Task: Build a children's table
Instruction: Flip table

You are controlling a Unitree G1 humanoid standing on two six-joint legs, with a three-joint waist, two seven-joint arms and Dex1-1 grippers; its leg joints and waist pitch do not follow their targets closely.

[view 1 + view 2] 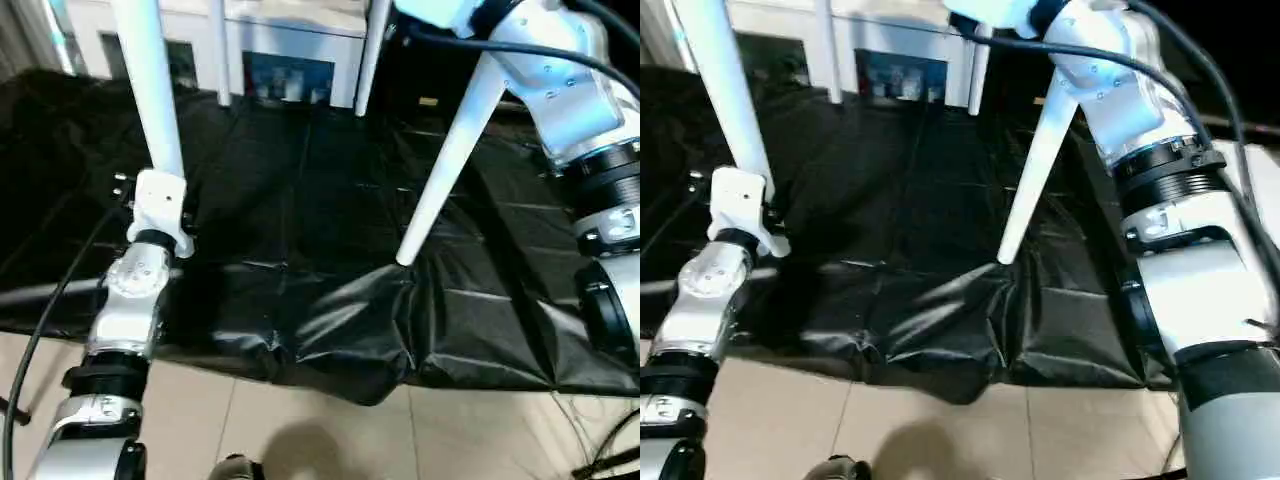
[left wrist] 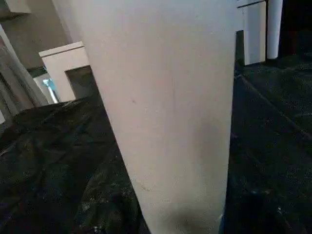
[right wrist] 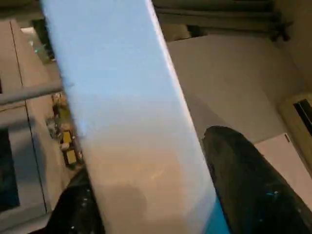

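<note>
Floor tiles (image 1: 200, 420) lie nearest, below the front edge of the counter (image 1: 300, 250), whose black sheet is rumpled into a fold at the middle.

Over that edge the left arm reaches up to the near left leg (image 1: 155, 90) of the children's table. The left tool (image 1: 160, 205) sits at this leg, and the wrist view has the white tube pressed right up against the lens, so it looks clamped; whether the fingers are pinched on it or only set beside it I cannot tell.

On the other side the right arm comes over high, and the right tool (image 3: 161, 214) reaches past the near right leg (image 1: 450, 150). One black finger (image 3: 248, 185) shows beside a white tube and a second shows dark at its other side. The near right leg slants, its foot resting on the sheet near the fold.

Farther back, two more legs (image 1: 365, 60) stand on the counter, in front of a white cabinet (image 1: 290, 50).

All four legs point down, so the table seems to stand upright, its top above the eye views. Holding a leg would steady it, perhaps while the slanted one is seated straight.
</note>
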